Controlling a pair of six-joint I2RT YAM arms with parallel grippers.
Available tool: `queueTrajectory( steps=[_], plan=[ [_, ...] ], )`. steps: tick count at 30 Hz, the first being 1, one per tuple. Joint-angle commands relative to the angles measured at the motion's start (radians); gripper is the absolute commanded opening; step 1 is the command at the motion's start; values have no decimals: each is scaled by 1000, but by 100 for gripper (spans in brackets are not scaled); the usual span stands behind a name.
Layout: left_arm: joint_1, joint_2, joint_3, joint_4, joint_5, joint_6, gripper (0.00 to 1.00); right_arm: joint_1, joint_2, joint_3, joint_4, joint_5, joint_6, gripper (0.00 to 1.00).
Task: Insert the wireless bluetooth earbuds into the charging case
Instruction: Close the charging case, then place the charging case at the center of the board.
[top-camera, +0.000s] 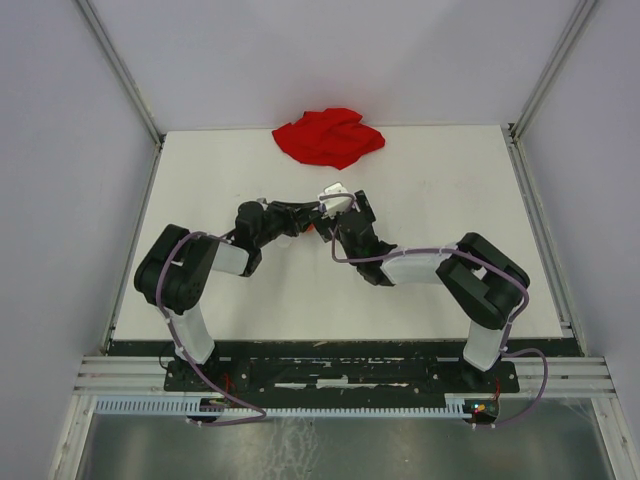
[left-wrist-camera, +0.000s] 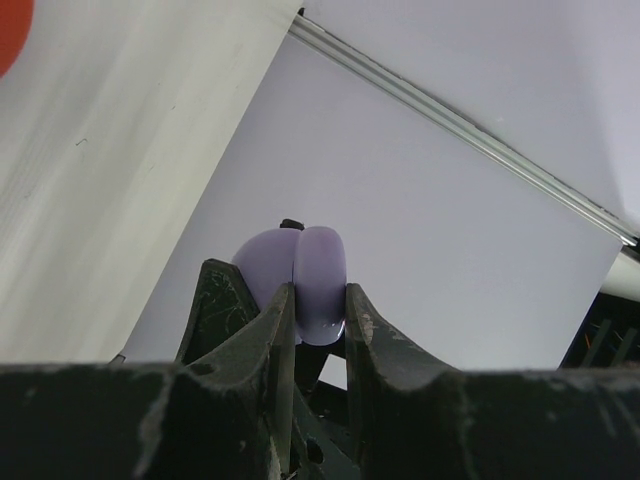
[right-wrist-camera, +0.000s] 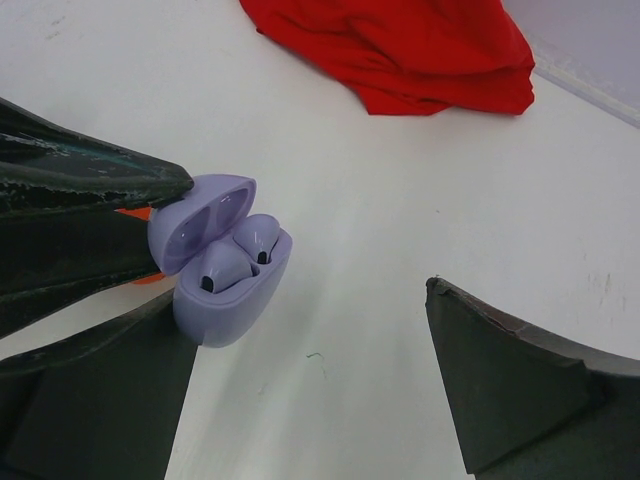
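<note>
Since both lavender earbuds (right-wrist-camera: 255, 238) sit in their wells, I log them as seated, stems down, side by side in the charging case (right-wrist-camera: 225, 290). Case is lavender too, lid (right-wrist-camera: 195, 215) swung open and tipped back toward the left of the right wrist view.

My left gripper (left-wrist-camera: 320, 295) is pinching the case: its two fingers are pressed onto the open lid from either side, and the rounded shell pokes out past the tips in the left wrist view. The case hangs above the table.

My right gripper (right-wrist-camera: 310, 300) is spread wide and holds nothing; the case lies just beside its left finger (right-wrist-camera: 100, 400), well apart from the other one.

An orange patch shows behind the left gripper's fingers; can't tell what it is.

From the top camera both grippers meet near mid-table, with a crumpled red cloth (top-camera: 328, 137) at the far edge, well apart from them.
</note>
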Motion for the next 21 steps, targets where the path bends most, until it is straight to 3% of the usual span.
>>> queueTrajectory(
  steps=[1, 15, 21],
  plan=[
    [-2, -25, -18, 44, 28, 11, 3, -7, -58, -11, 73, 58, -30, 99],
    [3, 16, -20, 66, 23, 23, 3, -29, -137, -70, 65, 93, -32, 99],
    [25, 25, 22, -13, 26, 145, 3, -57, -233, -81, -154, 107, 126, 99]
  ],
)
